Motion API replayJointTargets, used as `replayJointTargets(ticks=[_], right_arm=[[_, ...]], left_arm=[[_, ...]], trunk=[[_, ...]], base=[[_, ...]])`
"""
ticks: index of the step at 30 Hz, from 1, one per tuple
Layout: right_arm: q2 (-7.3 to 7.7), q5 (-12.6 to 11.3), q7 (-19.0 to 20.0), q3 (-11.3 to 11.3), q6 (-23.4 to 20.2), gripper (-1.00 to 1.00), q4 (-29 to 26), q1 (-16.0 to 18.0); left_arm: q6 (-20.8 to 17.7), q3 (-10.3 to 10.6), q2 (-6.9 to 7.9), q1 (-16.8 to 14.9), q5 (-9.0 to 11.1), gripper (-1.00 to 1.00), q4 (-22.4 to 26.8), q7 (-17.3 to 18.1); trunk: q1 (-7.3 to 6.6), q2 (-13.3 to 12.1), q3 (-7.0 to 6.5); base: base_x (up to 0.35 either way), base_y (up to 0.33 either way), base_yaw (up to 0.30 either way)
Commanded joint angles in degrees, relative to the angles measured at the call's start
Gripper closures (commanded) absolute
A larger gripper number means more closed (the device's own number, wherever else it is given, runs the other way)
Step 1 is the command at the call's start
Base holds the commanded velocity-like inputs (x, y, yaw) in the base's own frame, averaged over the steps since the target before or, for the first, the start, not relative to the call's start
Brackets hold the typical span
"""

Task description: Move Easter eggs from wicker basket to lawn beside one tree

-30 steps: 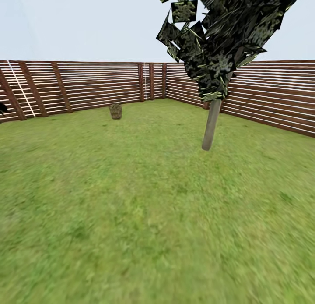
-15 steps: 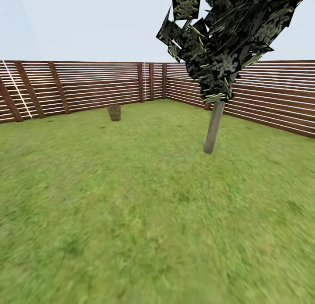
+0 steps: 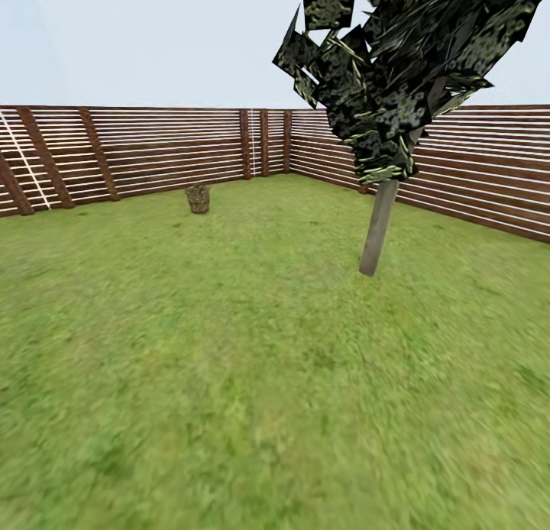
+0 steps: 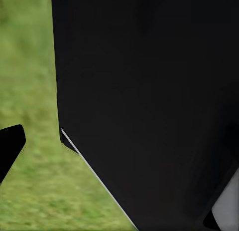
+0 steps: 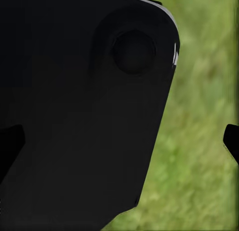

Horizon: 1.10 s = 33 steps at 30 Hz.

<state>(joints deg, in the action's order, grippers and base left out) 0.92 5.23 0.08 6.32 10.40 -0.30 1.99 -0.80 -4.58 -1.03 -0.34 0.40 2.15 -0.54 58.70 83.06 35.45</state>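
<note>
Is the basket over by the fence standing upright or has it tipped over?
Upright. In the head view the basket stands on the lawn near the fence, rim on top. It is too far off to tell whether eggs are inside.

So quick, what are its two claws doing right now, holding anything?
Left gripper: cannot be told; its wrist view is mostly a dark robot part over grass.
Right gripper: cannot be told, for the same reason.

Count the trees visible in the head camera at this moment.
1. The tree stands on the lawn right of centre, its foliage reaching past the picture's top. The wicker basket sits farther off to its left, near the fence. Others may lie outside the picture.
</note>
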Motion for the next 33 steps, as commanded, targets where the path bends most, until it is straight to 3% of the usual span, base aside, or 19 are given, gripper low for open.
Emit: replayJointTargets(ticks=[1,33], right_arm=[[-0.02,0.4,0.0,0.1,0.1,-1.00,0.0,0.0],[0.04,0.4,0.0,0.2,0.2,-1.00,-0.1,0.0]], left_arm=[[-0.1,-0.4,-0.02,0.0,0.0,-1.00,0.0,-0.1],[-0.1,-0.4,-0.02,0.0,0.0,-1.00,0.0,-0.1]], trunk=[[0.03,0.0,0.05],[0.03,0.0,0.05]], base=[[0.332,0.000,0.000],[0.332,0.000,0.000]])
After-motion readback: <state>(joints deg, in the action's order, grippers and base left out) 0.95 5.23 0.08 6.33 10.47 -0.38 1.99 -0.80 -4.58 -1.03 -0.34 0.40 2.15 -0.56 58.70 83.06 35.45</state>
